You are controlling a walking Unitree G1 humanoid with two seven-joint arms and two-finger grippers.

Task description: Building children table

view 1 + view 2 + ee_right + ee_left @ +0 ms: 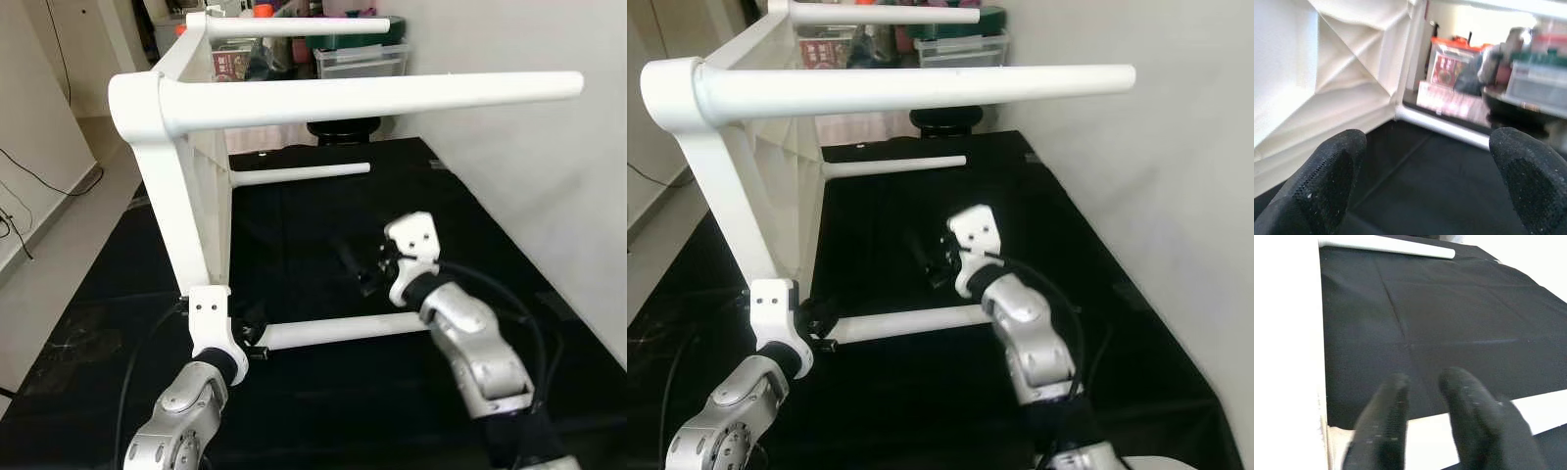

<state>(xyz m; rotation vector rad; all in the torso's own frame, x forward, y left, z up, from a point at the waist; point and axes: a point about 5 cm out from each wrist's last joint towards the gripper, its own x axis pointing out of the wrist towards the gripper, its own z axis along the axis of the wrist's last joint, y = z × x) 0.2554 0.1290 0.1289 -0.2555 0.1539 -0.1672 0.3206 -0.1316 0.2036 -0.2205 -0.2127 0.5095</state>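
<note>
A white children's table [186, 225] lies on its side on a black cloth [294, 245], its legs pointing right. The low near leg [343, 331] rests on the cloth. My left gripper [253, 341] sits at that leg's base by the tabletop; in the left wrist view its fingers [1388, 406] are nearly together, lying across the white leg [1542, 409], not around it. My right gripper [361, 269] hovers open over the cloth just beyond the leg's middle, pointing at the table's ribbed underside [1327, 63]. Nothing is between its fingers [1334, 166].
A white wall [549, 176] runs along the right of the cloth. Plastic storage boxes [358, 59] and a black round stool [343, 129] stand behind the table. Pale floor with a cable [39, 186] lies to the left. The upper near leg [392, 98] overhangs the work area.
</note>
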